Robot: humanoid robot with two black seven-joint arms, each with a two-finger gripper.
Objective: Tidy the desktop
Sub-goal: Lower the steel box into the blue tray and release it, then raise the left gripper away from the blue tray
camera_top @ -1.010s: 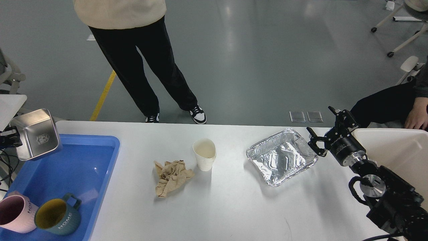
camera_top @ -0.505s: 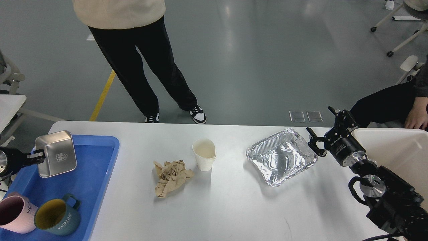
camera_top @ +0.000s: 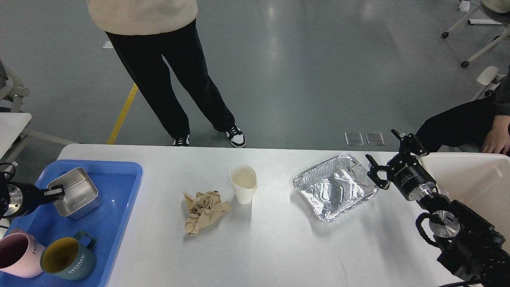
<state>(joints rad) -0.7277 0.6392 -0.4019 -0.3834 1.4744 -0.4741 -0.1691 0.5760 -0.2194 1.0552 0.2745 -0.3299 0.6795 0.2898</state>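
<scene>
Desktop (camera_top: 279,247): white, fills the near half of the view, far edge toward the floor.

Left end: blue tray (camera_top: 115,223) lies on it. In the tray, a square steel tin (camera_top: 75,198) sits upright, open side up, toward the far left. Left gripper (camera_top: 55,193) comes in from the left edge, its fingers pinching the tin's left rim. Near it in the tray, a pink mug (camera_top: 18,255) and a teal mug (camera_top: 69,259) with yellow inside stand touching each other, both marked HOME.

Centre: crumpled brown paper (camera_top: 204,211) lies on the bare top. Just right and a little farther, a white paper cup (camera_top: 243,184) stands upright, apart from the paper by a narrow gap.

Right: foil tray (camera_top: 334,187), empty and creased, lies flat, turned at an angle. Right gripper (camera_top: 384,161) sits at the foil tray's right far corner, fingers spread wide; whether it touches the foil I cannot tell. Its arm runs back to the near right corner.

Far right: cream bin (camera_top: 478,179), partly cut by the frame.

Beyond the table: a standing person (camera_top: 167,59) in black trousers; a seated person's leg and hand (camera_top: 496,139) at the right edge.
</scene>
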